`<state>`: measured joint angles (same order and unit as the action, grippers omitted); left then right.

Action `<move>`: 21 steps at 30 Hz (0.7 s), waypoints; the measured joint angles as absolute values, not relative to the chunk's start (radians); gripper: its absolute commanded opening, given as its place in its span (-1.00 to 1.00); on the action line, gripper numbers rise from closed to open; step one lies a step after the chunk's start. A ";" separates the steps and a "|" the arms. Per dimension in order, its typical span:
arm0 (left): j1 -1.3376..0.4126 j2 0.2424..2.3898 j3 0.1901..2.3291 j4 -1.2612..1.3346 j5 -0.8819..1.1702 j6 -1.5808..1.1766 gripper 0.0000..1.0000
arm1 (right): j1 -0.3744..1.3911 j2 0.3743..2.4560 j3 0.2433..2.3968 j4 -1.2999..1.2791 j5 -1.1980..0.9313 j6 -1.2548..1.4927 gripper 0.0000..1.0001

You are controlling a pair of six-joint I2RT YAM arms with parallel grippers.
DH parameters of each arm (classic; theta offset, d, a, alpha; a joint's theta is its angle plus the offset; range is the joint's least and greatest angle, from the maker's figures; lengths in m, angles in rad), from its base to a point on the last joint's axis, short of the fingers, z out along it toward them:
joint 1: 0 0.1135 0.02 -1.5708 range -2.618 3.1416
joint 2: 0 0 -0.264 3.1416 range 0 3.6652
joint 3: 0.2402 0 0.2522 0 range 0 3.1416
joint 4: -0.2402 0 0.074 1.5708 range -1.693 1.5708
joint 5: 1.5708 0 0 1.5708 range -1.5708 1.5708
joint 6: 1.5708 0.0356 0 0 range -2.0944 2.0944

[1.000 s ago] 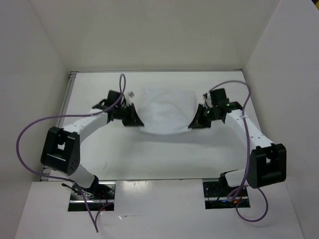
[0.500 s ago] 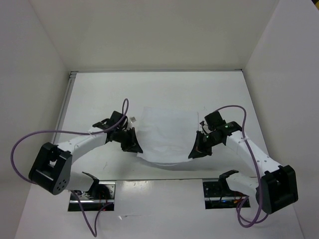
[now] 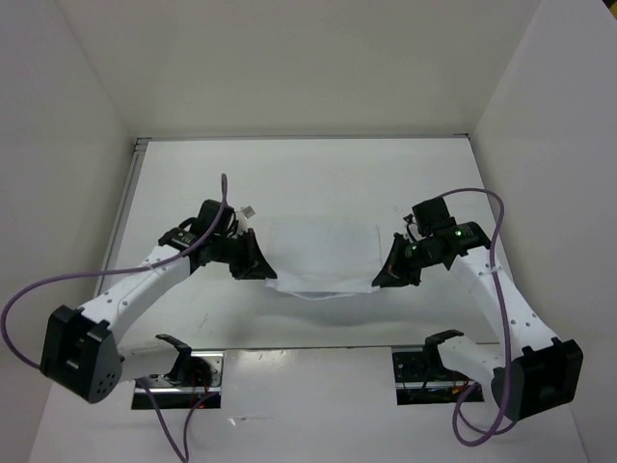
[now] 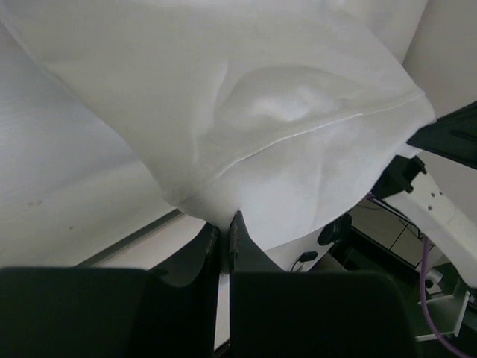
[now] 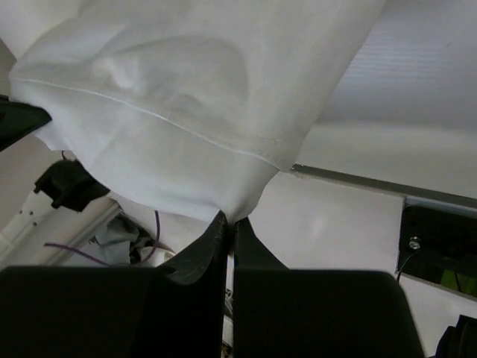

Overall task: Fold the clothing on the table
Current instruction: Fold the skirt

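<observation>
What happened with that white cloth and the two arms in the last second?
Both arms drew the clothing toward their bases, nearer the front edge of the table, and it now looks shorter front to back. The left end effector and right end effector stayed pinched shut on its two sides.

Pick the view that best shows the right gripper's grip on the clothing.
Right wrist: the right gripper is shut on a hemmed corner of the clothing, seen close up. The top external view shows it small and dark at the cloth's right edge; the left wrist view shows only a dark sliver of it.
</observation>
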<state>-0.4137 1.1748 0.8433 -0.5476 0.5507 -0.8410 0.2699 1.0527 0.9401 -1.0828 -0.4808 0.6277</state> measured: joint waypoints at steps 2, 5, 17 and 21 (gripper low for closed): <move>-0.403 1.257 0.873 -0.528 0.540 -0.839 -0.86 | 0.231 1.092 0.944 -1.067 -0.469 0.620 -1.00; -0.389 1.380 0.919 -0.498 0.518 -0.834 -0.86 | 0.192 1.164 0.945 -1.028 -0.449 0.609 -1.00; -0.332 1.592 1.006 -0.415 0.482 -0.806 -0.86 | 0.102 1.377 1.025 -0.866 -0.422 0.577 -1.00; -0.331 1.646 1.033 -0.395 0.476 -0.788 -0.86 | 0.101 1.440 1.035 -0.834 -0.421 0.566 -1.00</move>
<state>-0.3313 1.6463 1.0332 -0.3950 0.4755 -0.7883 0.1009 1.4403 1.0351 -0.8345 -0.4213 0.5659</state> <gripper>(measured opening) 0.067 0.020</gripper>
